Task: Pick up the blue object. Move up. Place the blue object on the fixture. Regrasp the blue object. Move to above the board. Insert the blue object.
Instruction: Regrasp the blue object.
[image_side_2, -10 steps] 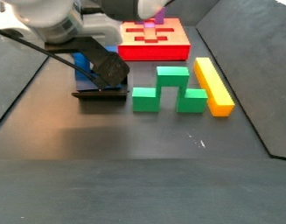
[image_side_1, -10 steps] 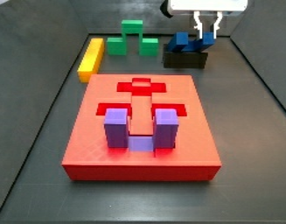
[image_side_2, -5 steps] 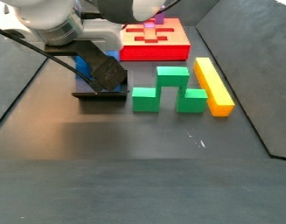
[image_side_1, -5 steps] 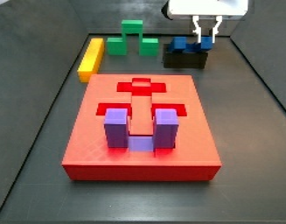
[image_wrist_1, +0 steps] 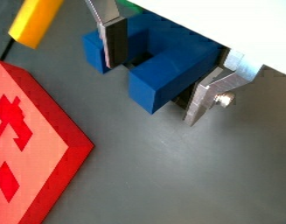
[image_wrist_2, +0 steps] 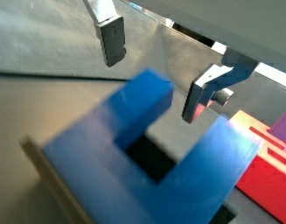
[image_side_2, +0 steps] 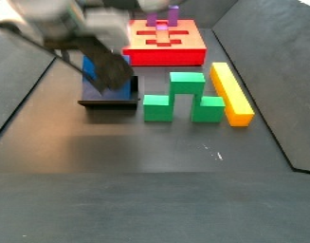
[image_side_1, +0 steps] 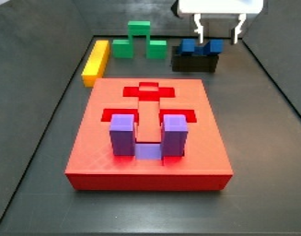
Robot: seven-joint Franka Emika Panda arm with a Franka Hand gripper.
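In a side view the blue object (image_side_1: 197, 44) rests on top of the dark fixture (image_side_1: 196, 63) at the back right of the floor. My gripper (image_side_1: 216, 37) hangs just above it, open, its silver fingers spread wide to either side of one arm of the block. Both wrist views show the U-shaped blue object (image_wrist_1: 169, 66) (image_wrist_2: 145, 149) below the fingers (image_wrist_1: 110, 39) (image_wrist_2: 111, 39). From the opposite side the gripper (image_side_2: 104, 65) is blurred over the fixture (image_side_2: 109, 102). The red board (image_side_1: 103, 159) (image_side_2: 151, 57) lies in the middle.
A purple U-shaped block (image_side_1: 146, 138) stands in the board's near recess. Green blocks (image_side_1: 143, 41) (image_side_2: 183, 97) and a yellow bar (image_side_1: 96, 60) (image_side_2: 230, 93) lie beside the fixture. Raised dark walls edge the floor.
The fingers, shut on the blue object before, have spread apart and let go of it. The block stays on the fixture. The arm looks blurred in one side view.
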